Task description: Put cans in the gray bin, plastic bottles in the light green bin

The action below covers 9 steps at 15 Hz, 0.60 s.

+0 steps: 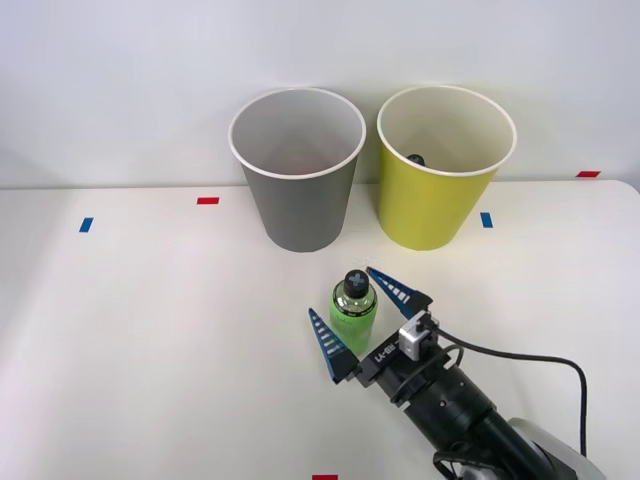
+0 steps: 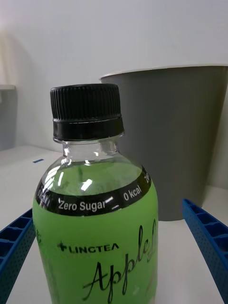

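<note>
White counter (image 1: 150, 330), pale wall behind; plastic bottle (image 1: 353, 306) upright between spread fingers of right hand (image 1: 370, 320), untouched; light green bin (image 1: 440, 170) beyond, to the right.

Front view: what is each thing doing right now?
plastic bottle: upright on the table, cap on, between the open fingers.
right gripper: open, around the bottle.
gray bin: upright, open top.
light green bin: upright, something dark inside.
</note>
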{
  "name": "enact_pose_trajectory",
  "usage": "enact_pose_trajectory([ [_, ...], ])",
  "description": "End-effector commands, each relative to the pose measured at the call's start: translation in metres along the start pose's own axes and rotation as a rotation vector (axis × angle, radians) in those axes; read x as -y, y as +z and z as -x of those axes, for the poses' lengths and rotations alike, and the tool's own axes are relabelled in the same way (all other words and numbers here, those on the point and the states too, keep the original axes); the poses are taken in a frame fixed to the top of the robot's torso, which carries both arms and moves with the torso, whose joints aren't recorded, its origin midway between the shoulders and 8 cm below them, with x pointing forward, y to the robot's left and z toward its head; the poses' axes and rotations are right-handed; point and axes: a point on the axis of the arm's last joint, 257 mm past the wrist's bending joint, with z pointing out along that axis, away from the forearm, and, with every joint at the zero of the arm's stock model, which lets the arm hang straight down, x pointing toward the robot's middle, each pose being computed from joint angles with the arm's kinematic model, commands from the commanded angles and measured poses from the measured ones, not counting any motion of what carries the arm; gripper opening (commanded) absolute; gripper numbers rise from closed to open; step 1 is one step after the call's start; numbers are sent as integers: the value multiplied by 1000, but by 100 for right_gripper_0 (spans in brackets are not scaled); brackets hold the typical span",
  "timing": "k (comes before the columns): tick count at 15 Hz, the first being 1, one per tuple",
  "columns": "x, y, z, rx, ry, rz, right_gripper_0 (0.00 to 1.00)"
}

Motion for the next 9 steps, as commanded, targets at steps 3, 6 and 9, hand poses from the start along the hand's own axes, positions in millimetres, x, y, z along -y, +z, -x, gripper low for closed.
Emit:
enact_pose_trajectory([
  [3,-3,7,0,-5,-12,2,100],
  [6,-3,7,0,-6,-41,7,100],
  [9,-2,7,-7,-33,-60,6,100],
])
